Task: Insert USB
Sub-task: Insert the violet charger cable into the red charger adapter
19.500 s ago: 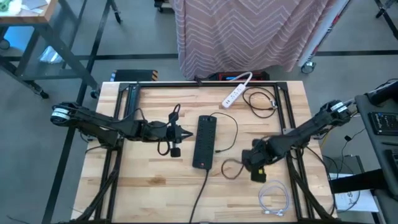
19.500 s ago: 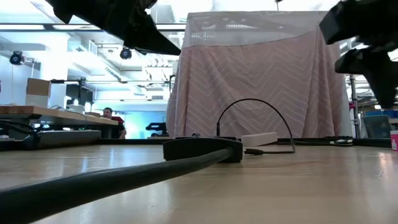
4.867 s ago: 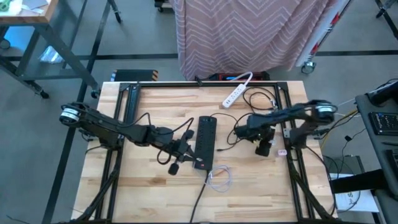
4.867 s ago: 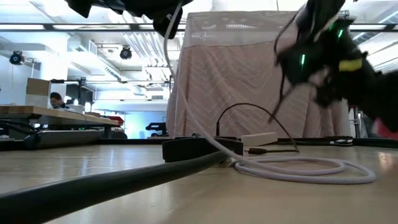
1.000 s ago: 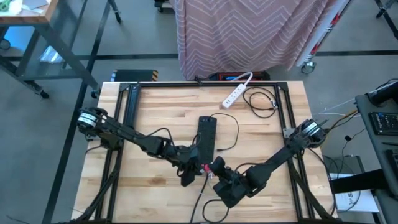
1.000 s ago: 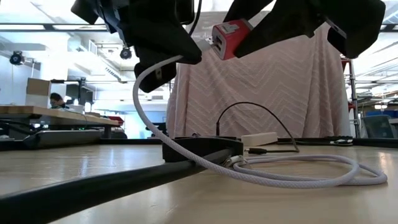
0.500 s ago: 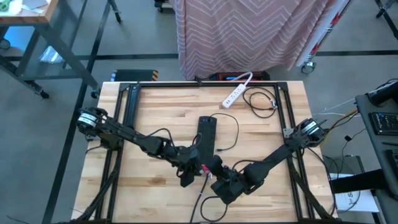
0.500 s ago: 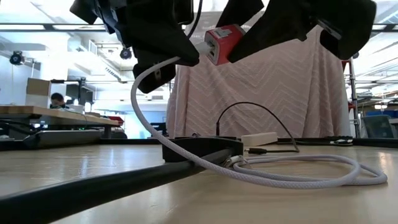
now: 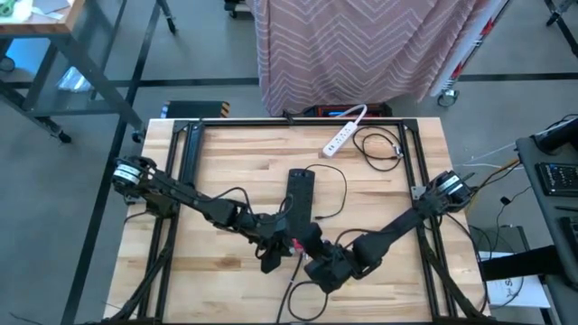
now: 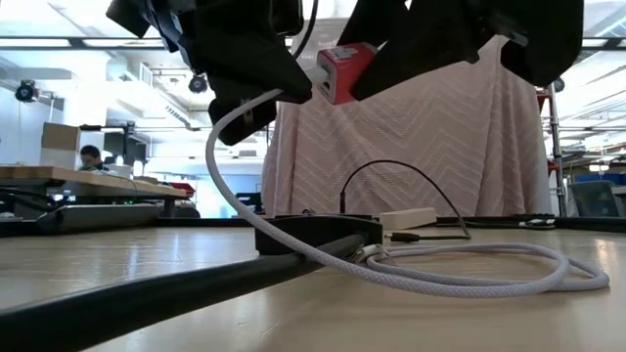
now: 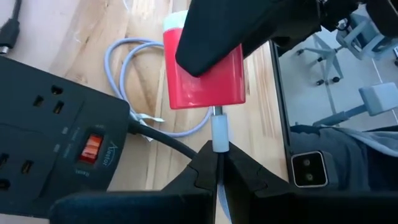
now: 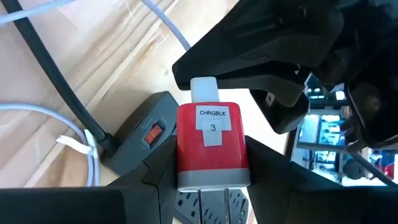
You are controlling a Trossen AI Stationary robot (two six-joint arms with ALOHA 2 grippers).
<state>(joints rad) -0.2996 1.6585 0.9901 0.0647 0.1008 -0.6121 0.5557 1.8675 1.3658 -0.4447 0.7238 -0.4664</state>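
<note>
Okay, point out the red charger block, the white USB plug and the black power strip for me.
red charger block (image 12: 213, 146), right wrist view, on its labelled face.
white USB plug (image 11: 219, 133), left wrist view, on its white shell.
black power strip (image 11: 43, 140), left wrist view, on its top face.

Two dark robot arms
Both arms (image 9: 194, 200) are matte black with silver-capped joints (image 9: 126, 172); the fingers (image 11: 249, 180) are plain black wedges.

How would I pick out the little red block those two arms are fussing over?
Find the black power strip mid-table; just past its near end both pincers meet in the air. The red charger block, held by the right pincer, is the red thing there, with a white label.
</note>
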